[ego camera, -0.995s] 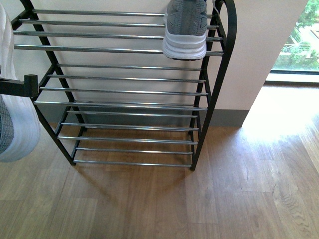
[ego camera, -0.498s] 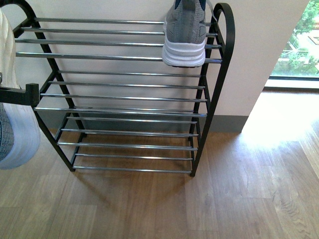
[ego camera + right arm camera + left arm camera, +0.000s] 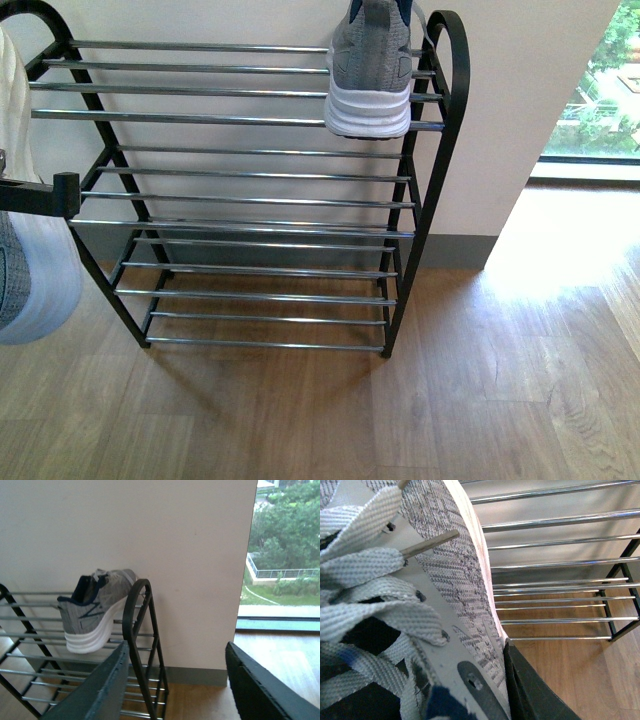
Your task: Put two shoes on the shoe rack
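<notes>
1. One grey sneaker (image 3: 372,70) is done, sitting on the shoe rack (image 3: 200,91), top tier, right end.
2. The second sneaker (image 3: 35,270) is clamped in my left gripper (image 3: 45,192), just off the rack's left side. Not placed yet.
3. My right gripper (image 3: 175,690) is half open and empty.

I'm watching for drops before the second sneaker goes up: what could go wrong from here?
The held sneaker hangs in the left pincer just outside the left end frame of the shoe rack, so it might strike that frame on the way in. The placed sneaker has its heel overhanging the front bar of the top tier; a knock to the rack could tip it off.
</notes>
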`<act>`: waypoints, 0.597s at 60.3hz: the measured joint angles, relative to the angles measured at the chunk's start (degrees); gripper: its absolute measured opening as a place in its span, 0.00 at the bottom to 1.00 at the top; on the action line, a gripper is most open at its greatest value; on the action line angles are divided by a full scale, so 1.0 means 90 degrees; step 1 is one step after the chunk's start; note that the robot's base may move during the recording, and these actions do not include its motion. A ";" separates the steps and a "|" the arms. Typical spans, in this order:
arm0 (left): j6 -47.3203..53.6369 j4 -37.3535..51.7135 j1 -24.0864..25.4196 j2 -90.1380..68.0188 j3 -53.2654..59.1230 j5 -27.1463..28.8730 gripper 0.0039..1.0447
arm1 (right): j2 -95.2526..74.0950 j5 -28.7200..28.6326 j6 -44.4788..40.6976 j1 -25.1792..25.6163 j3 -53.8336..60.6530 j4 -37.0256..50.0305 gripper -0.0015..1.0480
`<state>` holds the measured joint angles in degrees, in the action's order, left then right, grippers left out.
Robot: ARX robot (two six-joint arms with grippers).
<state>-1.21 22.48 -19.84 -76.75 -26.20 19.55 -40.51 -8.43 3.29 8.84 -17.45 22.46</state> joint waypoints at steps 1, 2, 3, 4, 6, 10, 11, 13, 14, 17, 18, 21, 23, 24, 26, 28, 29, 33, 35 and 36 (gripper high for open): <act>0.0002 0.0000 0.0002 0.0000 0.0000 0.0005 0.02 | 0.0080 0.0041 -0.0073 -0.0051 0.0119 0.0012 0.39; 0.0002 0.0000 0.0002 0.0000 0.0000 0.0015 0.02 | 0.0138 0.0075 -0.0114 -0.0087 0.0192 0.0024 0.36; 0.0002 0.0000 0.0002 0.0000 0.0000 0.0024 0.02 | 0.0197 0.0109 -0.0155 -0.0119 0.0265 0.0039 0.33; 0.0002 0.0000 0.0002 0.0000 0.0000 0.0029 0.02 | 0.0257 0.0138 -0.0175 -0.0151 0.0333 0.0046 0.29; 0.0002 0.0000 0.0002 0.0000 0.0000 0.0029 0.02 | 0.0347 0.0175 -0.0204 -0.0194 0.0425 0.0051 0.24; 0.0000 0.0000 0.0002 0.0000 0.0000 0.0019 0.02 | 0.0522 0.0262 -0.0233 -0.0274 0.0588 0.0058 0.14; 0.0000 0.0000 0.0002 0.0000 0.0000 0.0015 0.02 | 0.0549 0.0282 -0.0238 -0.0284 0.0619 0.0058 0.12; 0.0000 0.0000 0.0000 0.0000 0.0000 0.0012 0.02 | 0.0629 0.0318 -0.0257 -0.0321 0.0692 0.0061 0.07; 0.0000 0.0000 0.0000 0.0000 0.0000 0.0012 0.02 | 0.0651 0.0325 -0.0260 -0.0330 0.0721 0.0061 0.06; 0.0000 0.0000 0.0002 0.0000 0.0000 0.0017 0.02 | 0.0794 0.0712 -0.0306 -0.0563 0.0848 0.0051 0.02; 0.0002 0.0000 0.0002 0.0000 0.0000 0.0017 0.02 | 0.0852 0.0814 -0.0323 -0.0685 0.0889 0.0044 0.02; 0.0002 0.0000 0.0002 0.0000 0.0000 0.0022 0.02 | 0.0993 0.0867 -0.0325 -0.0862 0.0996 0.0032 0.02; 0.0002 0.0000 0.0002 0.0000 0.0000 0.0019 0.02 | 0.1122 0.0867 -0.0328 -0.0940 0.1076 -0.0002 0.02; 0.0002 0.0000 0.0000 0.0000 0.0000 0.0019 0.02 | 0.1144 0.0872 -0.0328 -0.0942 0.1090 -0.0010 0.02; 0.0000 0.0000 0.0000 0.0000 0.0000 0.0012 0.02 | 0.1219 0.0894 -0.0328 -0.0947 0.1141 -0.0034 0.02; 0.0000 0.0000 0.0002 0.0000 0.0000 0.0015 0.02 | 0.1345 0.0925 -0.0325 -0.0947 0.1224 -0.0083 0.02; 0.0000 0.0000 0.0002 0.0000 0.0000 0.0017 0.02 | 0.1396 0.0925 -0.0328 -0.0950 0.1256 -0.0102 0.02; 0.0000 0.0000 0.0002 0.0000 0.0000 0.0022 0.02 | 0.1593 0.0930 -0.0328 -0.0954 0.1375 -0.0192 0.02; 0.0002 0.0000 0.0002 0.0000 0.0000 0.0019 0.02 | 0.1664 0.0930 -0.0325 -0.0954 0.1409 -0.0236 0.02; 0.0000 0.0000 0.0002 0.0000 0.0000 0.0017 0.02 | 0.1712 0.0930 -0.0325 -0.0957 0.1430 -0.0265 0.02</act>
<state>-1.21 22.48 -19.81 -76.75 -26.20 19.70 -25.10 -0.05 0.36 0.23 -4.58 20.08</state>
